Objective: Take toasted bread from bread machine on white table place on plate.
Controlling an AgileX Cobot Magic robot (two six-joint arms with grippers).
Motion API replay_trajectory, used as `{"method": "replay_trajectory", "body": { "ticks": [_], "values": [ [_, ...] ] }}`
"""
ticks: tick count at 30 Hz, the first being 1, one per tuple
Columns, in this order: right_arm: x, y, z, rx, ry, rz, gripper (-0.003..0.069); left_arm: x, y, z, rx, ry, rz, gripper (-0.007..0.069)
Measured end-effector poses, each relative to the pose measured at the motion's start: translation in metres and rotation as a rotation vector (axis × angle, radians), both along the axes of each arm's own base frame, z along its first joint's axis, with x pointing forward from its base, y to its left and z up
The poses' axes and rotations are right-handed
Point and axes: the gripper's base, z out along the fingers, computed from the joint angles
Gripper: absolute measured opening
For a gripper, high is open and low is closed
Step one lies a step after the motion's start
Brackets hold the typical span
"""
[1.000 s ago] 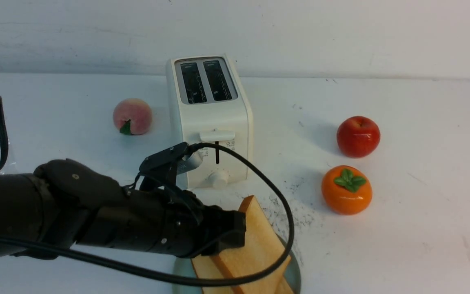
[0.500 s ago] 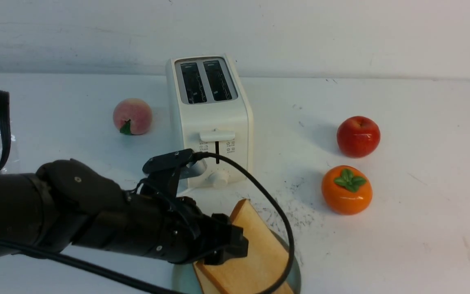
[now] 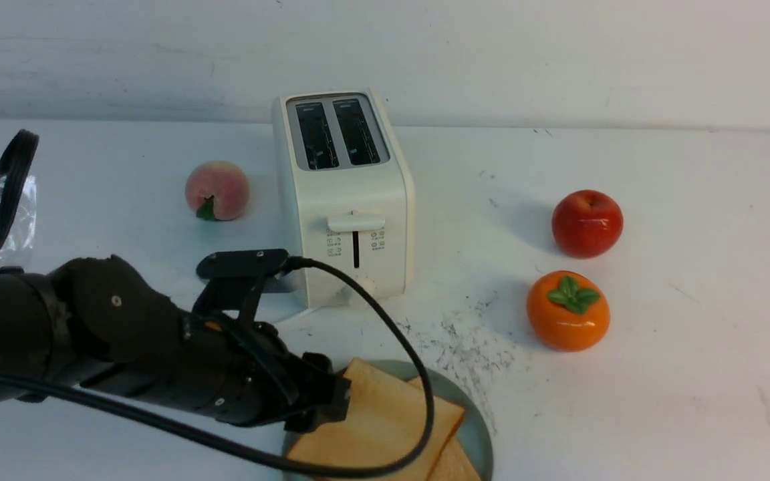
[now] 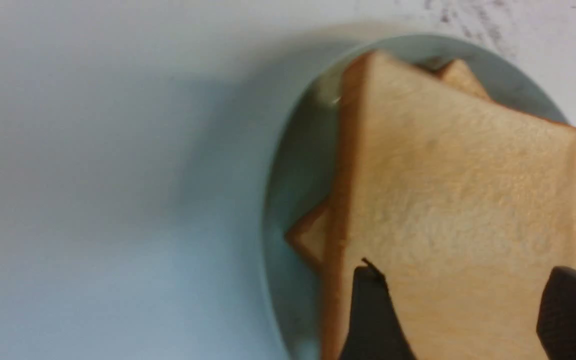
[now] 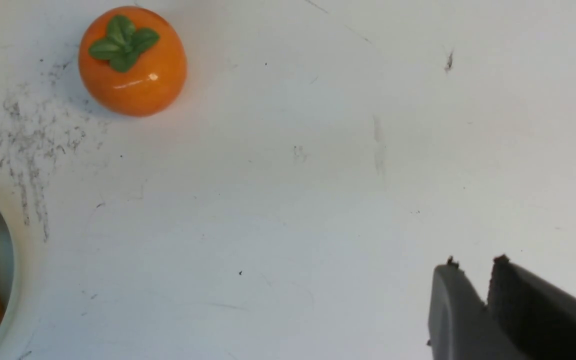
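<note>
Two square golden-tan slices of toasted bread [image 3: 385, 424] lie stacked on the round pale teal-green glazed plate [image 3: 477, 422]. The upper one is turned askew, so the lower slice's corners peek out. The plate sits on the scuffed white counter [image 3: 679, 374], just in front of the boxy cream-white two-slot bread machine [image 3: 343, 194]. The black left claw [image 4: 463, 287] hangs spread wide over one edge of the upper slice, gripping nothing. The dark right claw [image 5: 475, 265] hovers above the counter, jaws narrow, almost together and empty, well apart from the glossy orange persimmon-shaped fruit [image 5: 132, 60].
</note>
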Motion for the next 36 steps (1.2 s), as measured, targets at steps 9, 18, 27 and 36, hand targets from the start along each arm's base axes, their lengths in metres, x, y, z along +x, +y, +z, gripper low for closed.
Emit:
{"method": "replay_trajectory", "body": {
  "ticks": [9, 18, 27, 36],
  "values": [
    [-0.001, 0.0, -0.001, -0.002, 0.015, -0.001, 0.0114, 0.004, 0.022, 0.002, 0.04, 0.154, 0.065, 0.0398],
    [-0.036, -0.004, -0.008, -0.014, 0.171, -0.01, 0.0068, 0.015, 0.015, 0.032, 0.031, 0.152, -0.003, 0.0043],
    [-0.106, -0.005, -0.001, 0.103, -0.108, 0.035, -0.002, 0.018, 0.014, 0.038, 0.024, 0.13, -0.001, -0.0014],
    [-0.117, -0.002, 0.008, 0.069, -0.593, 0.152, -0.002, 0.018, 0.014, 0.038, 0.024, 0.131, -0.002, -0.0014]
  ]
}}
